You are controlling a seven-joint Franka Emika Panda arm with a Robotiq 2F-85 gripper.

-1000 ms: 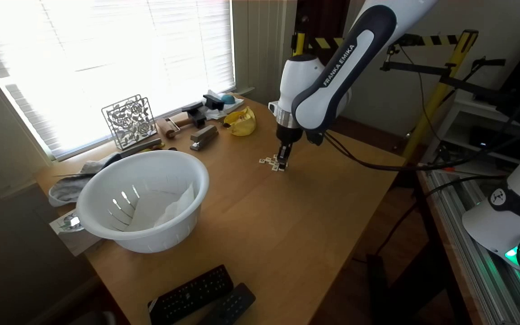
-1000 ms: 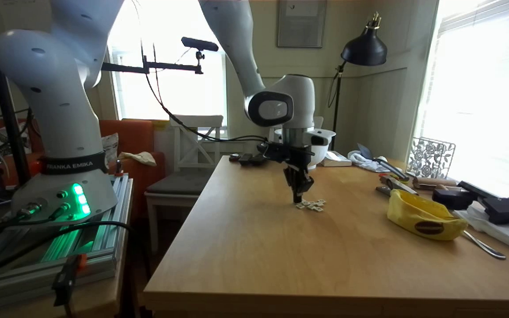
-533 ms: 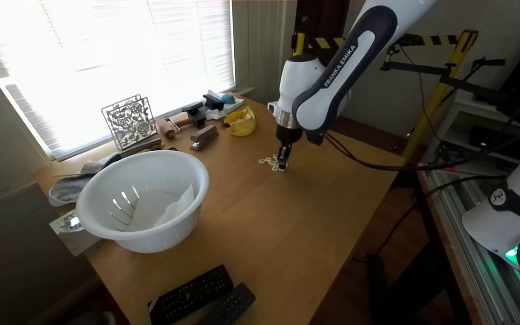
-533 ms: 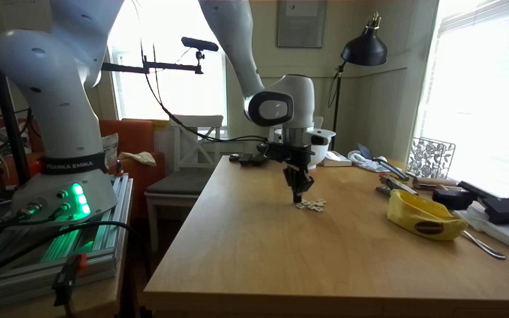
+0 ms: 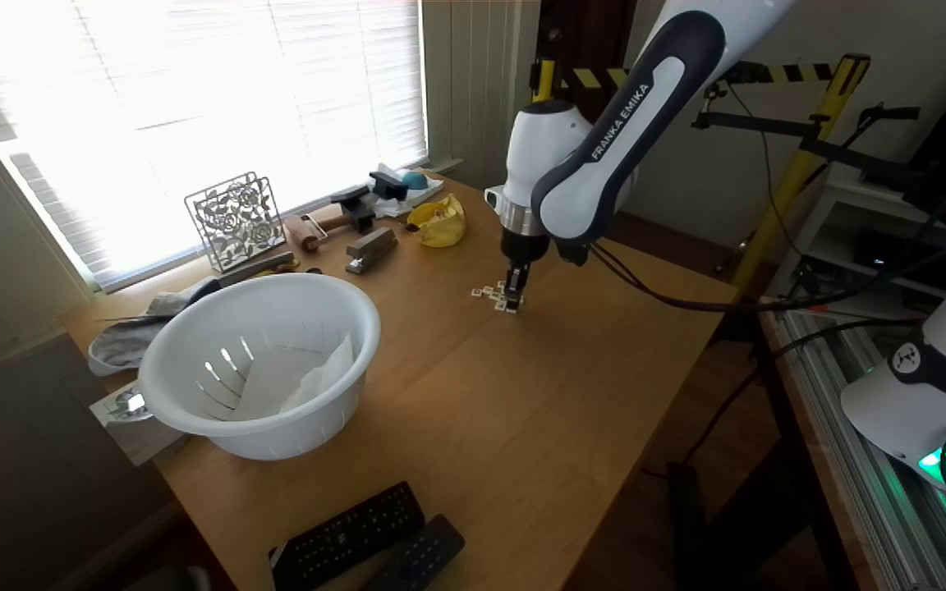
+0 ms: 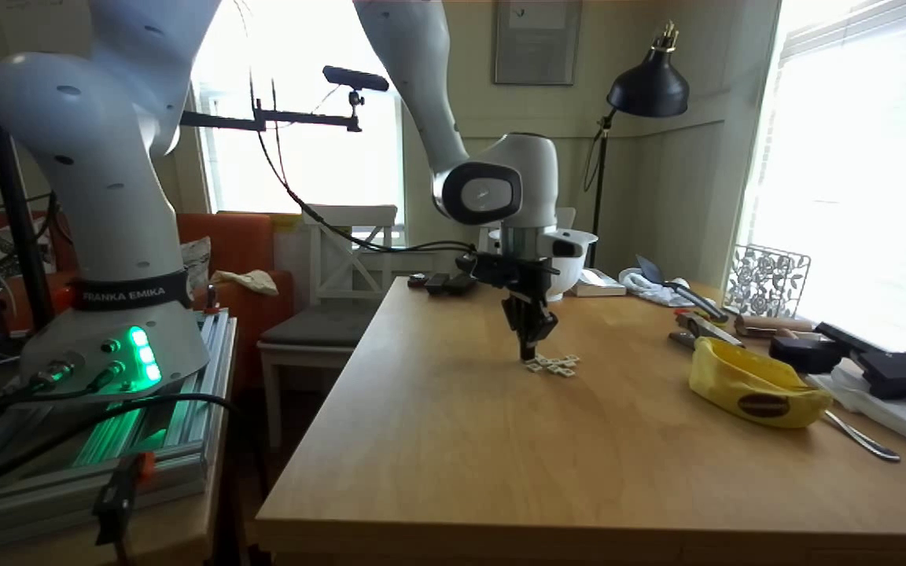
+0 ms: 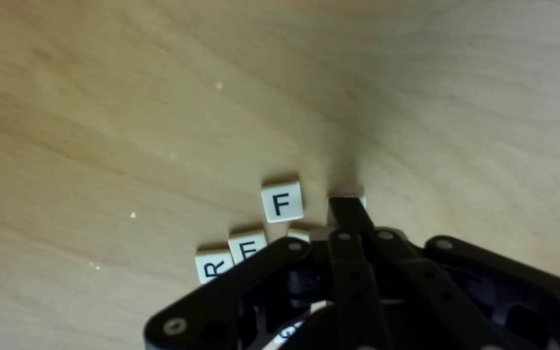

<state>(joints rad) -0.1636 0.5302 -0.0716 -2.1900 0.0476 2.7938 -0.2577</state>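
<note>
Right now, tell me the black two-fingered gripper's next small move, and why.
I'd probably nudge the black two-fingered gripper slightly past the square white tile with a black F, toward the remotes' end of the table. Its jaws are shut, suiting a push more than a pinch; in the wrist view its fingertips overlap another white tile, with a gap between the two. Contact I can't confirm.

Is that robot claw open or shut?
Shut: in the wrist view, the gripper has its jaws together at the tips, no gap visible, beside the F tile.
</note>
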